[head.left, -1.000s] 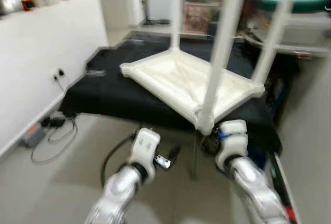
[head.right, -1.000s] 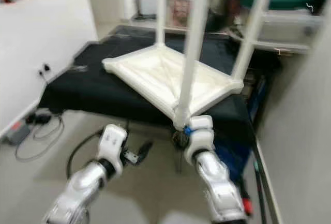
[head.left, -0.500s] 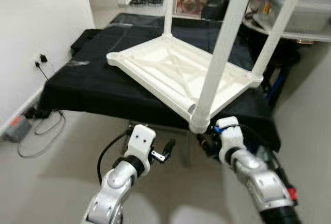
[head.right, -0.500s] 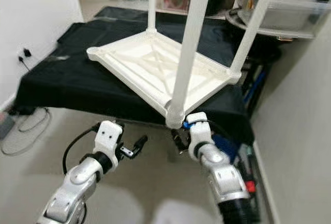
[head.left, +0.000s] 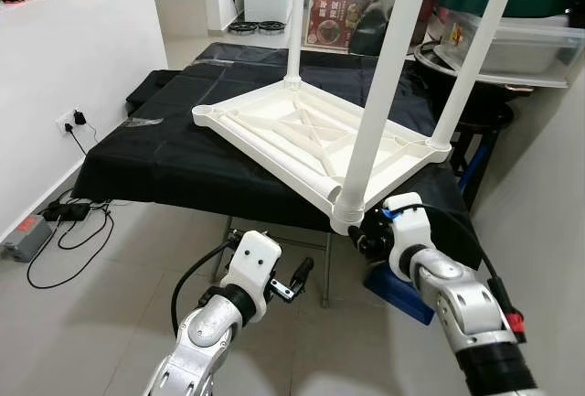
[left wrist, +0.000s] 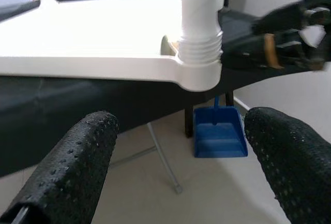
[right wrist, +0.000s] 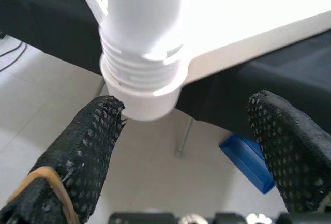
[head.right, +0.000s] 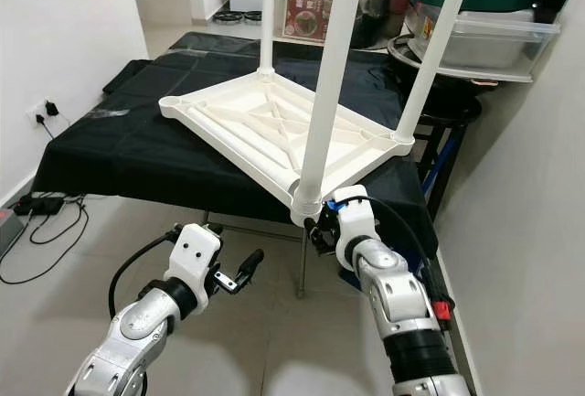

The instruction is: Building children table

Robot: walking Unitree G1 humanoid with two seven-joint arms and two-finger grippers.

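Left eye view: left gripper (head.left: 300,279) hangs at lower centre, fingers spread, nothing in them. Mid-frame, the upside-down white children's table (head.left: 311,144) lies on a black-draped table (head.left: 137,163), legs up. Right gripper (head.left: 366,236) is below the near corner leg (head.left: 384,94) — fingers wide apart, gripping nothing.

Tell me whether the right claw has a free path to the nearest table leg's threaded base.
Probably yes. The right claw sits open just below the near corner socket, and the threaded base of the white leg lies directly ahead with nothing between.
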